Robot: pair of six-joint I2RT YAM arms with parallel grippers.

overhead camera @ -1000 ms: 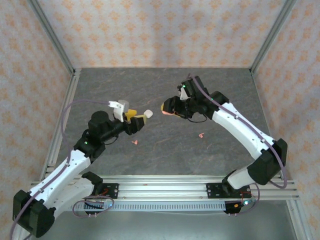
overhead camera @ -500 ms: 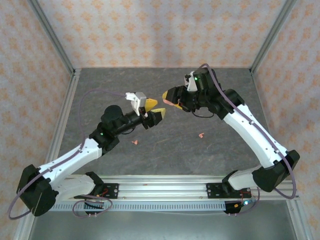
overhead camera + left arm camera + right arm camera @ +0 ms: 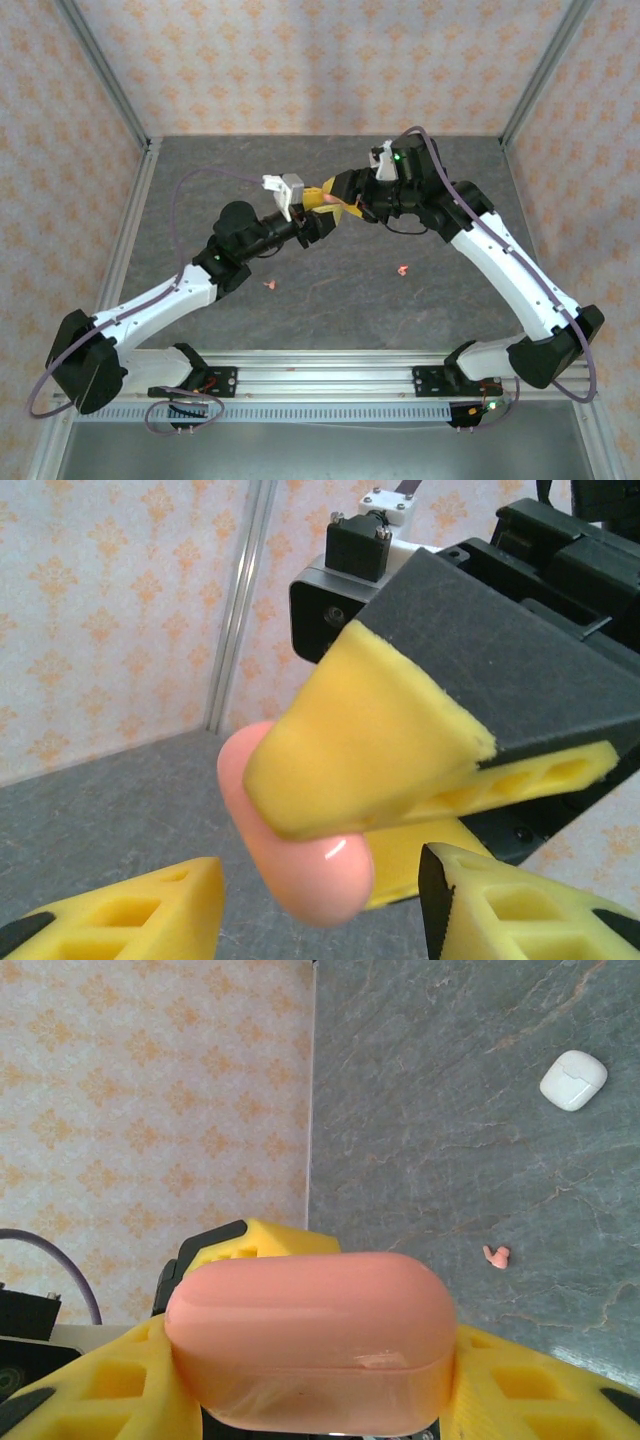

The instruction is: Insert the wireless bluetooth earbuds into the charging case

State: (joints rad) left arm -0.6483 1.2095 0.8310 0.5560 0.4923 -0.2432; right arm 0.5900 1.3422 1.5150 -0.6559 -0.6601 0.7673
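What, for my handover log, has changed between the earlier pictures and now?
The left gripper swung forward and right over the table; its open fingers now bracket the pink case without closing on it. The right gripper shifted slightly farther from the bases and kept hold of that case. The two pink earbuds on the table stayed put.

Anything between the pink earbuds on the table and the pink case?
Yes, the lid: the pink case looks shut, held above the table in the right pincer, with the open left pincer flanking its free end. The right pink earbud and left pink earbud lie uncovered on the table.
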